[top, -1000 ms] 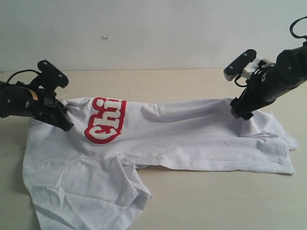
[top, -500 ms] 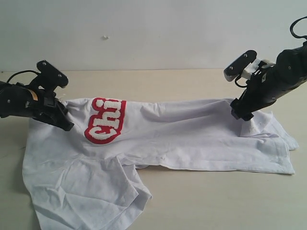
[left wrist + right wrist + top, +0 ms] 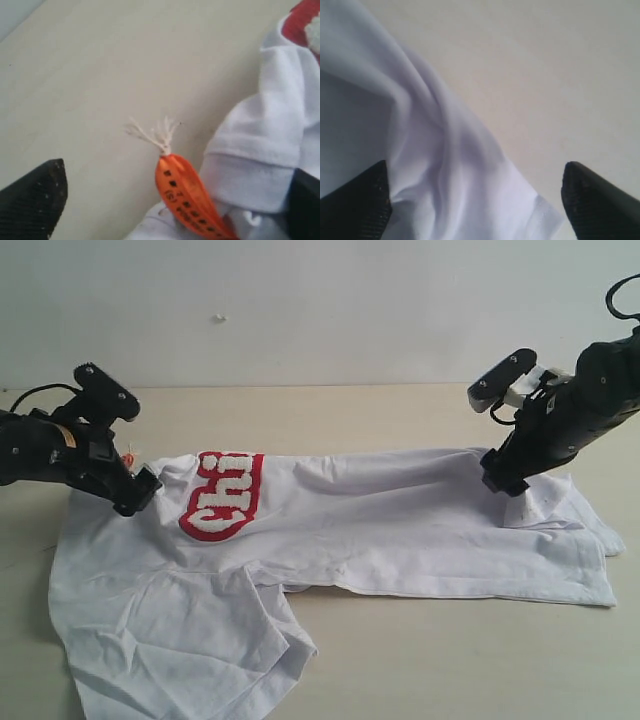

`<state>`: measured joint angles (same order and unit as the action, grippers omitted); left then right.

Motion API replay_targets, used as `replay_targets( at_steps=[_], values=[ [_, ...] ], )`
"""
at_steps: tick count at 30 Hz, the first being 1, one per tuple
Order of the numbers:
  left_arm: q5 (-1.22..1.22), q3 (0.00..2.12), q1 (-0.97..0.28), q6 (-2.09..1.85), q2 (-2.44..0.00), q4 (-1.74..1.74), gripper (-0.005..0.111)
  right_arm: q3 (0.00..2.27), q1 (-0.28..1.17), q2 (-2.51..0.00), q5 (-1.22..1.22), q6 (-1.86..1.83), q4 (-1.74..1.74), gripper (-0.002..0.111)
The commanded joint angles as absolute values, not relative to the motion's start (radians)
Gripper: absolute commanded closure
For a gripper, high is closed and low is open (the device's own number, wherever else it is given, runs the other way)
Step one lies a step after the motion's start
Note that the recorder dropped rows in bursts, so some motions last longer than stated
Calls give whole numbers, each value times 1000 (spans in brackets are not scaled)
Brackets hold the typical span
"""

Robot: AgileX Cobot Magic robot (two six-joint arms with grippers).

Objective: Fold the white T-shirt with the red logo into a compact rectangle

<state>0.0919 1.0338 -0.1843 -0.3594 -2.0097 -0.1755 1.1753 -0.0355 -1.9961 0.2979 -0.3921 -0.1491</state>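
The white T-shirt (image 3: 380, 530) lies spread and wrinkled across the table, its lower left part bunched toward the front. The red logo (image 3: 222, 497) faces up near the left end, partly folded so only some letters show. My left gripper (image 3: 135, 495) sits low at the collar edge, open, with its fingers wide apart on either side of the orange tag (image 3: 187, 200) and white cloth (image 3: 270, 135). A corner of the red logo (image 3: 300, 20) shows there too. My right gripper (image 3: 500, 480) is open at the shirt's far right edge, with cloth (image 3: 420, 150) between its spread fingers.
The light table (image 3: 400, 410) runs bare behind the shirt up to a pale wall. A loose flap of the shirt (image 3: 200, 650) hangs toward the front left edge. Bare tabletop also shows at the front right (image 3: 480, 660).
My left gripper opened wide at the collar, exposing the orange tag, and the logo end of the shirt moved a little. The right gripper barely moved.
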Motion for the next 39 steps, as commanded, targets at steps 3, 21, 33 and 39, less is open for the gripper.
replay_targets(
  at_steps=[3,21,33,39],
  values=[
    [123,1038,-112,-330,-2012,-167,1,1185,-34,-1997,301,-391,-78,23],
    [192,1038,32,-313,-2012,-167,1,1185,-90,-2148,417,214,-538,23],
    [256,1038,200,-313,-1979,-167,1,1185,-95,-2152,434,212,-535,23],
    [276,1038,210,-313,-1942,-171,1,1185,-95,-2164,446,212,-535,23]
  ],
)
